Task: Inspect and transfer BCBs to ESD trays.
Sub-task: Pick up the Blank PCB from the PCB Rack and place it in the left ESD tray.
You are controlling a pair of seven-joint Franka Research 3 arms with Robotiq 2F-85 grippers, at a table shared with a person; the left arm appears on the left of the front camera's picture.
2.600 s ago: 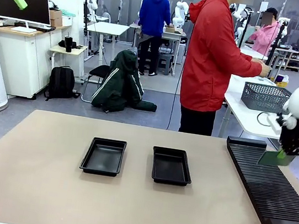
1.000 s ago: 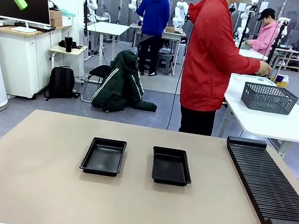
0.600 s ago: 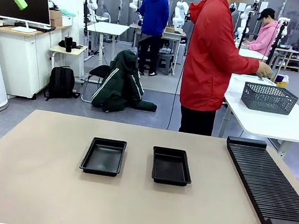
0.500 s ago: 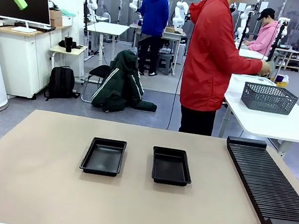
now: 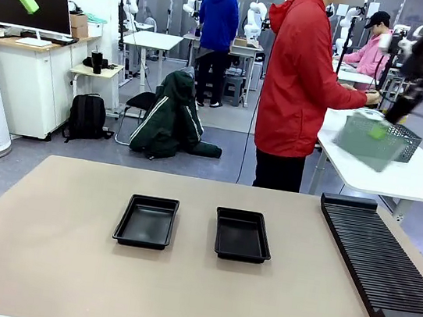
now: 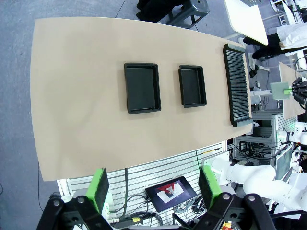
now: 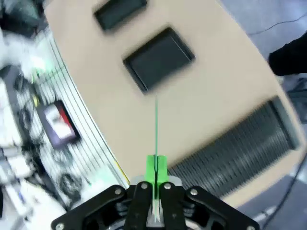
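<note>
Two black ESD trays lie side by side mid-table, the left one (image 5: 146, 221) and the right one (image 5: 242, 235); the left wrist view shows both from above (image 6: 142, 87) (image 6: 192, 86). My right gripper (image 5: 378, 131) hangs high at the upper right, shut on a pale-green BCB (image 5: 359, 144). In the right wrist view the BCB (image 7: 156, 127) stands edge-on as a thin green line between the shut fingers (image 7: 156, 168), its tip just short of one tray (image 7: 158, 58). My left gripper (image 5: 3, 11) is raised at the far upper left, open and empty, its pads (image 6: 100, 188) wide apart.
A long black ribbed rack (image 5: 378, 261) lies along the table's right side. A person in a red jacket (image 5: 301, 84) stands at the far edge, turned toward a white side table (image 5: 421, 182) with a dark mesh basket (image 5: 406, 146).
My right arm has swung in from the picture's right edge, carrying the BCB leftward and high above the rack's far end. The left arm and both trays have not moved.
</note>
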